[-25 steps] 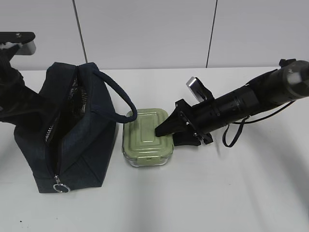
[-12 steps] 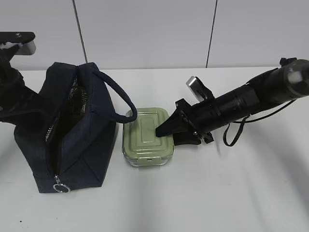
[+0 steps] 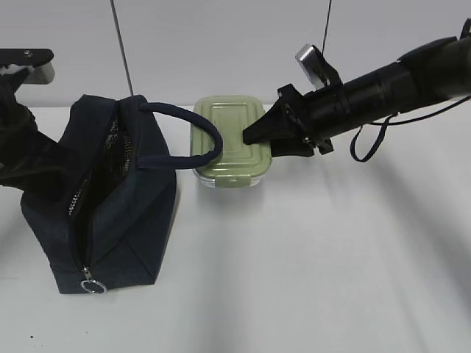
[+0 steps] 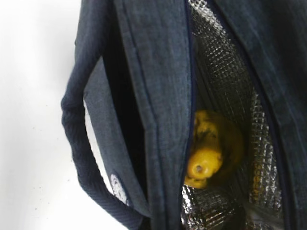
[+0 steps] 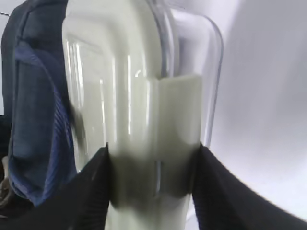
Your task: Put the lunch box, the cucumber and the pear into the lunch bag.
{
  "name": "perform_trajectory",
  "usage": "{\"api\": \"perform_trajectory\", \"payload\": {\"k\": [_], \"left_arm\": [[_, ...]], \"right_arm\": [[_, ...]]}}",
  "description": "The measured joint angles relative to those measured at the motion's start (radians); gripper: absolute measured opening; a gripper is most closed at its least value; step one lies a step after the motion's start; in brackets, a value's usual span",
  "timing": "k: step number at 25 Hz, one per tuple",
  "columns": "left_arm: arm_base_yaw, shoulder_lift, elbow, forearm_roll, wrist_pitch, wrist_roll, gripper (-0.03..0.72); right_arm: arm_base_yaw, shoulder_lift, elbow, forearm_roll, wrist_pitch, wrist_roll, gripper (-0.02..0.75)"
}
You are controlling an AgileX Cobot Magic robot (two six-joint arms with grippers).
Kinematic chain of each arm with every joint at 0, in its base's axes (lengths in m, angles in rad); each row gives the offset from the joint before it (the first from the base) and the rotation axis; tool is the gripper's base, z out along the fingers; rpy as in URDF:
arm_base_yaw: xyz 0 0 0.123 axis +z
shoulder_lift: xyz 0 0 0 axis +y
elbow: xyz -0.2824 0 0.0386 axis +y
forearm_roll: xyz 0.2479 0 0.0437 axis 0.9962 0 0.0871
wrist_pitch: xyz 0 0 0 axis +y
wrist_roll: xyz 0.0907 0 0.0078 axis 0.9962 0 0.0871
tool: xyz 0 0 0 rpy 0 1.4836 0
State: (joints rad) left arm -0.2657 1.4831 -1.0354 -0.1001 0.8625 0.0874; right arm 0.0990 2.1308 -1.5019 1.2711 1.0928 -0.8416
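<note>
Lunch box (image 3: 229, 140) is now off the surface (image 3: 309, 272), gripped at its right end by the right gripper (image 3: 259, 136) jaws, lifted up beside the lunch bag (image 3: 103, 206) handle. Pear (image 4: 211, 153) is already inside. Left gripper is at the lunch bag's edge, jaws closed. Cucumber isn't visible. Next: box over the opening.

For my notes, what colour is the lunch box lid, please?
Pale sage green, clearest in the exterior view.

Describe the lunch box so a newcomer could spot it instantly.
Start at the navy lunch bag standing open on the left of the white table. Just right of its loop handle, the lunch box hangs in the right gripper fingers. It is the only pale sage-green thing: ribbed lid, clear base.
</note>
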Motion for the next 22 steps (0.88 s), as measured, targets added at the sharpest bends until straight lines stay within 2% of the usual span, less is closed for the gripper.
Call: {"api": "perform_trajectory", "payload": {"k": [6, 11, 13, 17, 22], "left_arm": [[0.0, 0.0, 0.0, 0.002, 0.001, 0.0, 0.012], [0.0, 0.0, 0.0, 0.002, 0.001, 0.0, 0.012], [0.0, 0.0, 0.0, 0.002, 0.001, 0.0, 0.012], [0.0, 0.0, 0.0, 0.002, 0.001, 0.0, 0.012], [0.0, 0.0, 0.0, 0.002, 0.001, 0.0, 0.012]], "right_arm": [[-0.053, -0.017, -0.096, -0.204, 0.0, 0.141, 0.363], [-0.088, -0.017, -0.134, -0.228, 0.021, 0.17, 0.363], [-0.067, -0.017, -0.154, -0.188, 0.05, 0.161, 0.363], [0.036, -0.017, -0.226, -0.094, 0.078, 0.149, 0.363], [0.17, -0.019, -0.344, -0.079, 0.057, 0.157, 0.362]]}}
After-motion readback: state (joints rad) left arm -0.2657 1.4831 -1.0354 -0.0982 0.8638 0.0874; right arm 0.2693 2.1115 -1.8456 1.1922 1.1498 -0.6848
